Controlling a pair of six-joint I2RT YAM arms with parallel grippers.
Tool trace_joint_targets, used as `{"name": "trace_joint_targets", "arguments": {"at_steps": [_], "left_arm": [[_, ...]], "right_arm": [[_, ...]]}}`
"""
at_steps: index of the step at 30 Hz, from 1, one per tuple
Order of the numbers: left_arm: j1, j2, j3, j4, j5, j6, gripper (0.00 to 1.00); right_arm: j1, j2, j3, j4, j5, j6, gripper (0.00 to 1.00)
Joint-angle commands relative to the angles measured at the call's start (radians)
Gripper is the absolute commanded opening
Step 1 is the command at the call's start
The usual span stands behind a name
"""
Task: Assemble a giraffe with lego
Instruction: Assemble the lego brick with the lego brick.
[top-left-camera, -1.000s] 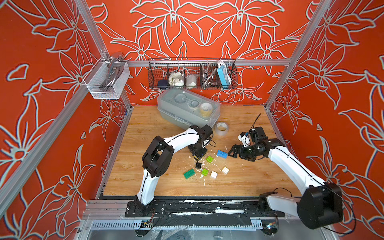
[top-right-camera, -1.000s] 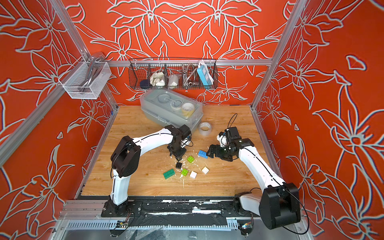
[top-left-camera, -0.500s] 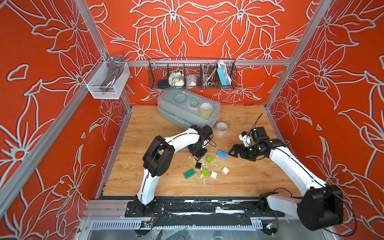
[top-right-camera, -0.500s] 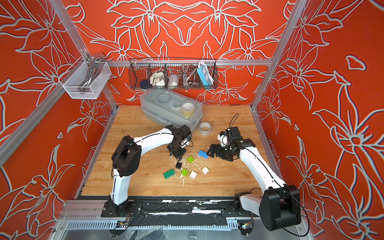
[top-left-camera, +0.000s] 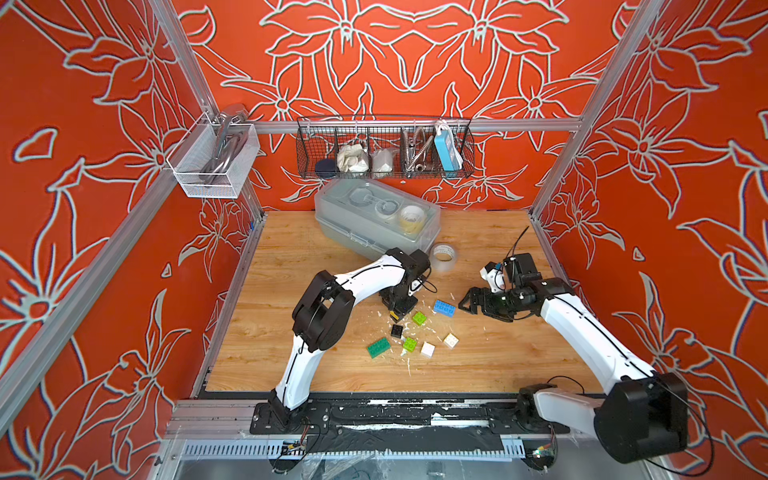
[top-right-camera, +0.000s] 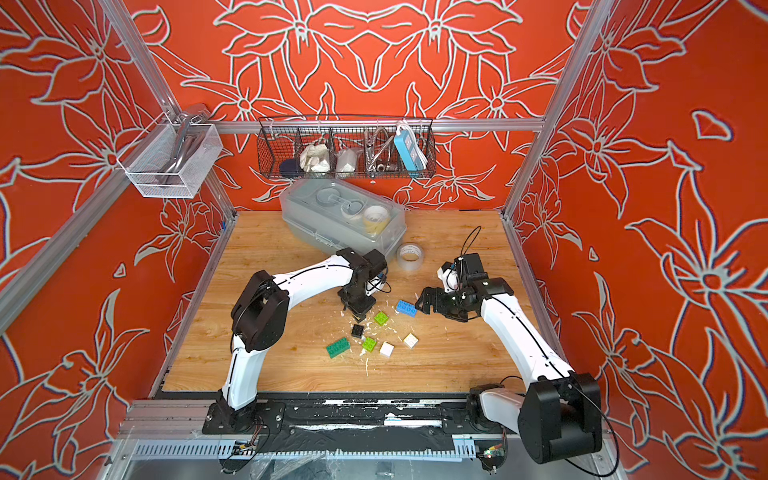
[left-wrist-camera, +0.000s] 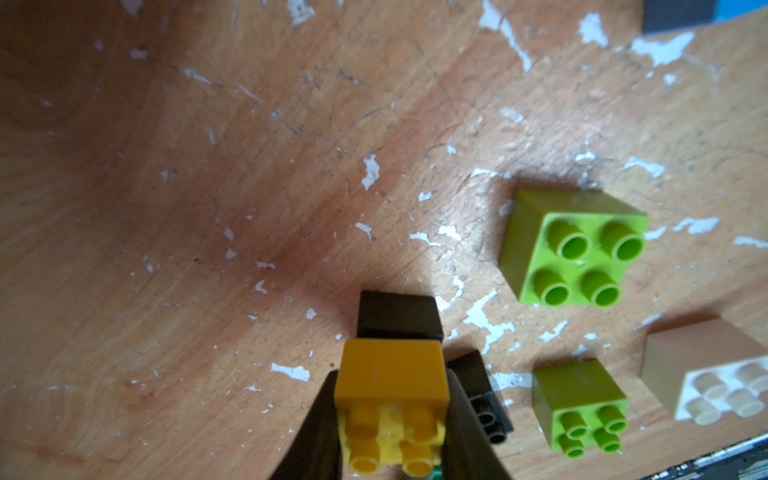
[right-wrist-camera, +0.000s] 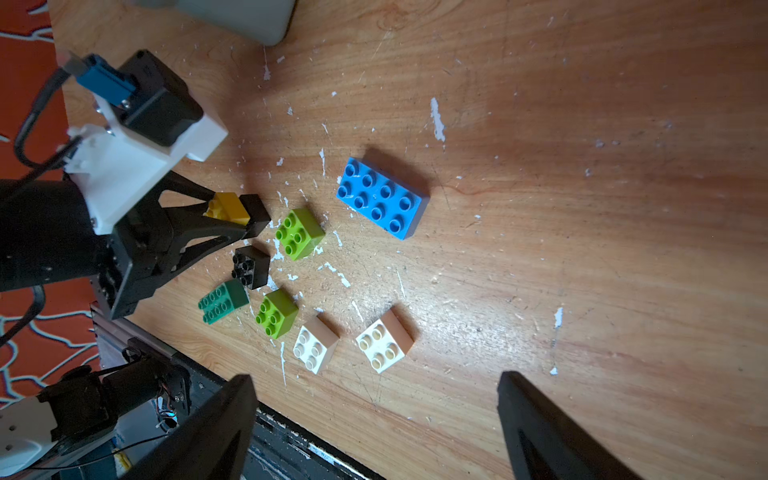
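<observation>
The left claw (top-left-camera: 397, 317) is clamping tight on a yellow brick (left-wrist-camera: 392, 374) stacked on a black brick (left-wrist-camera: 397, 316), near the middle of the bench (top-left-camera: 291, 270). The right claw (right-wrist-camera: 376, 382) is hanging wide open and empty just beside the blue brick (top-left-camera: 444, 308), while a dark green brick (top-left-camera: 378, 347), lime bricks (top-left-camera: 419, 318) and white bricks (top-left-camera: 427, 349) are lying loose toward the front edge.

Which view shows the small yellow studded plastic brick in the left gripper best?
Left wrist: yellow brick fills the foreground, studs and joined black brick clear. Right wrist shows it smaller; top views, only a speck below the left gripper.
</observation>
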Motion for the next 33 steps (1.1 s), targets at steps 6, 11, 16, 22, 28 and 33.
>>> {"name": "trace_joint_targets", "arguments": {"at_steps": [6,11,16,22,28,33], "left_arm": [[-0.023,0.087,-0.023,-0.024,-0.045,-0.002,0.12],[-0.045,0.087,-0.029,-0.014,-0.025,0.008,0.12],[-0.049,0.087,-0.037,-0.004,0.028,0.015,0.12],[-0.049,0.117,-0.037,-0.029,0.006,0.004,0.12],[-0.046,0.133,-0.050,-0.060,-0.029,-0.021,0.12],[-0.040,0.096,-0.097,-0.040,-0.004,-0.010,0.12]], "right_arm": [[-0.022,-0.037,0.043,-0.052,-0.031,-0.004,0.96],[-0.030,-0.065,0.117,-0.109,-0.032,-0.009,0.97],[-0.039,-0.069,0.113,-0.115,-0.025,-0.017,0.97],[-0.045,-0.066,0.110,-0.114,-0.029,-0.012,0.97],[-0.045,-0.066,0.123,-0.120,-0.029,-0.007,0.97],[-0.045,-0.070,0.120,-0.123,-0.028,-0.002,0.97]]}}
